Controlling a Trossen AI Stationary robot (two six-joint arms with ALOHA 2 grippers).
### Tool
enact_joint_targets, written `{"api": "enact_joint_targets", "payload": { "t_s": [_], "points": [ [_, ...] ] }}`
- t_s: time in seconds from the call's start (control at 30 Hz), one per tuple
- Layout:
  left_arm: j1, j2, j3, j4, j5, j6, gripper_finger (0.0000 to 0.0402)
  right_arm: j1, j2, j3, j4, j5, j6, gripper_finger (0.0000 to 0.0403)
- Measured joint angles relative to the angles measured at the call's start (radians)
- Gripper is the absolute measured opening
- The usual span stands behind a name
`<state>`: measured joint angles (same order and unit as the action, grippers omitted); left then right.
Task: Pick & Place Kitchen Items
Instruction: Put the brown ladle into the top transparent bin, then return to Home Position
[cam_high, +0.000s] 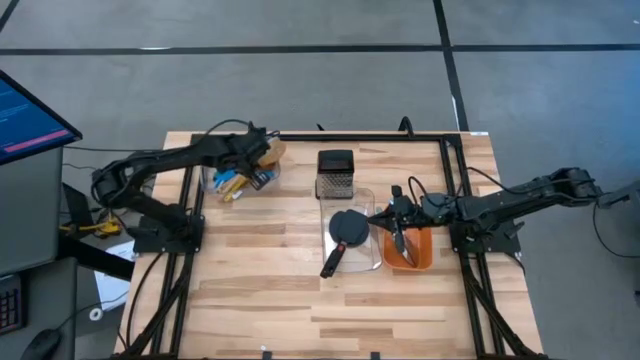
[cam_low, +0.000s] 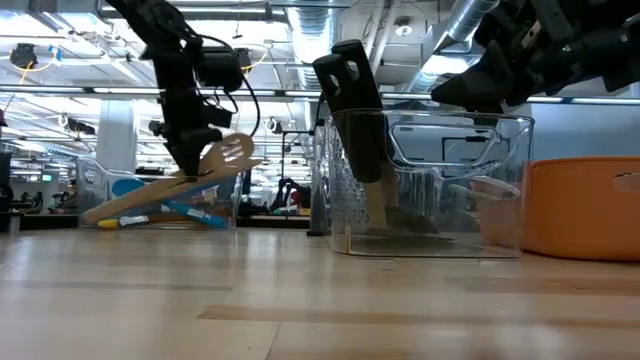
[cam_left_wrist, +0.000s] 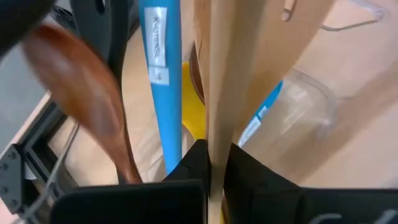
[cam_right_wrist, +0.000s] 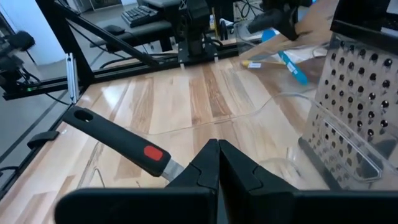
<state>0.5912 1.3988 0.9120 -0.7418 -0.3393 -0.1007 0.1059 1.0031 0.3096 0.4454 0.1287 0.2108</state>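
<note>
A clear bin (cam_high: 215, 182) at the far left holds several kitchen items: a blue spoon (cam_left_wrist: 163, 81), a dark wooden spoon (cam_left_wrist: 81, 93), a yellow one (cam_left_wrist: 194, 121) and a pale wooden spatula (cam_low: 228, 158). My left gripper (cam_high: 262, 168) reaches down into this bin and is shut on the spatula. The steel grater (cam_high: 335, 172) stands upright at the far middle. A black turner (cam_high: 345, 235) lies in a second clear bin (cam_high: 372, 262). My right gripper (cam_high: 396, 216) hovers shut over the gap between that bin and an orange bin (cam_high: 425, 255). My left gripper pinches the pale wooden spatula's handle (cam_left_wrist: 219, 146) between its two fingers (cam_left_wrist: 186, 168), coming from above and slanting down. The spatula lies slanted among the other utensils, its slotted head (cam_low: 232, 152) raised. I cannot see whether its lower end rests in the bin.
The turner's black handle with a red mark (cam_right_wrist: 121, 144) sticks out of the clear bin just below my right gripper. A monitor (cam_high: 25, 115) stands beyond the table's left edge. Bare wood spreads across the table's near half.
</note>
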Motion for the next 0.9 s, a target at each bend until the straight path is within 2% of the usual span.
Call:
{"api": "enact_joint_targets", "payload": {
  "t_s": [0.17,0.4,0.67,0.9],
  "points": [
    [0.008,0.046,0.002,0.043,-0.005,0.019,0.0025,0.0,-0.001,0.0,-0.005,0.0,0.0,0.0],
    [0.007,0.0,-0.001,0.071,0.004,0.021,0.0071,0.0,-0.001,0.0,-0.031,-0.001,0.0,0.0],
    [0.006,-0.175,-0.001,0.072,0.012,0.055,0.0115,0.0,-0.001,0.0,-0.034,-0.001,0.0,0.0],
    [0.004,-0.392,0.0,0.082,0.037,0.046,0.0113,0.0,-0.001,0.0,-0.034,-0.001,0.0,0.0]
  ]
}}
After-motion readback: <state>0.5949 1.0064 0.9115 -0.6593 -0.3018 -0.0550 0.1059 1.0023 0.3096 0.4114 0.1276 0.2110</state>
